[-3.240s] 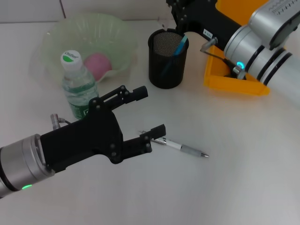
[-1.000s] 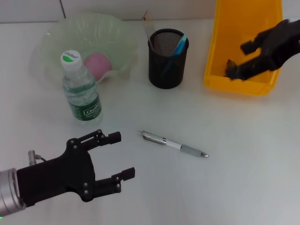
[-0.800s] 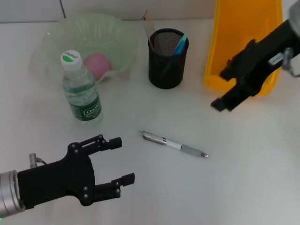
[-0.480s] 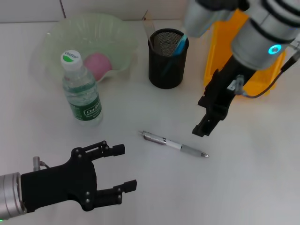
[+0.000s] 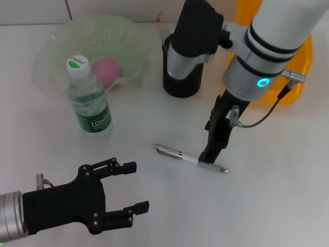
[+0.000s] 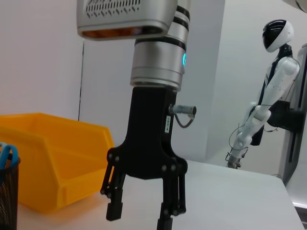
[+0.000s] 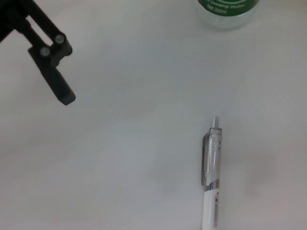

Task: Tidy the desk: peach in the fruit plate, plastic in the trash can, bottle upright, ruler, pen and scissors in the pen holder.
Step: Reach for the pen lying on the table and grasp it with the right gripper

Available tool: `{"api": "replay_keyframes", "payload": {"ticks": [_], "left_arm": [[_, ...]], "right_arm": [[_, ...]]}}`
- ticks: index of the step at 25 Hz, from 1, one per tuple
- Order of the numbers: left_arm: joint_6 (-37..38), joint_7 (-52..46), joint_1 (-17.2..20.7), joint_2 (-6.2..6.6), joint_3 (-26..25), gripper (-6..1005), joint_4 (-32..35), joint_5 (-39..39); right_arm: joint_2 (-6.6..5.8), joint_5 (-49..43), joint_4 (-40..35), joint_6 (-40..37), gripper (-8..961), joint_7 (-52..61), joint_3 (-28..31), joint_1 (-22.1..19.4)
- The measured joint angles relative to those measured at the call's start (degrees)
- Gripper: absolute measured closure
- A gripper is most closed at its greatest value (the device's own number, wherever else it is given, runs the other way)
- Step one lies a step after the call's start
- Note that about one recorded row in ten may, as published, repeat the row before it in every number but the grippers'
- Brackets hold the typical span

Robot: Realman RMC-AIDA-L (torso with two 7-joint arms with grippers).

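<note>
A silver and white pen [image 5: 189, 158] lies on the white desk; it also shows in the right wrist view [image 7: 211, 178]. My right gripper [image 5: 209, 148] points straight down just above the pen's tip end, jaws open and empty; the left wrist view shows it [image 6: 139, 215] too. My left gripper [image 5: 138, 186] is open and empty near the front left. The water bottle [image 5: 90, 98] stands upright. The pink peach [image 5: 107, 71] sits in the green plate [image 5: 61, 38]. The black mesh pen holder [image 5: 177, 85] is partly hidden by my right arm; a ruler [image 5: 161, 24] sticks up behind it. Scissors in it show in the left wrist view.
The yellow bin [image 5: 300, 67] stands at the back right, mostly behind my right arm. The bottle's base [image 7: 228, 7] and one finger of the left gripper [image 7: 57, 81] show in the right wrist view. Bare desk lies right of the pen.
My right arm has swung from the yellow bin across and down to just over the pen. My left gripper has drawn back from the pen toward the front left, staying open.
</note>
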Motion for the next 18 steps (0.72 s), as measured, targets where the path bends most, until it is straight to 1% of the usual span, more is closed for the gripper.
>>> {"api": "replay_keyframes", "payload": {"ticks": [3,4,11,14,18], "left_arm": [[-0.01,0.10,-0.01,-0.14,-0.01,214,0.00,0.02],[-0.11,0.14,-0.01,-0.19,-0.01,214,0.00,0.03],[-0.32,0.40,-0.14,-0.48,0.00,214,-0.01,0.02],[-0.24,1.84,-0.16,-0.89,-0.49,214,-0.35,0.02],[-0.10,2.29,-0.23,-1.07,-0.67,214,-0.46,0.02]], "right_arm": [[0.00,0.24,0.90,2.26,195,2.17,-2.95,-0.05],[0.00,0.30,1.37,3.80,198,3.96,-5.23,-0.05],[0.00,1.02,2.15,6.07,218,8.16,-8.64,0.09],[0.00,1.86,2.68,7.02,226,10.76,-9.97,0.38],[0.00,2.03,3.05,7.81,238,11.82,-11.20,0.44]]}}
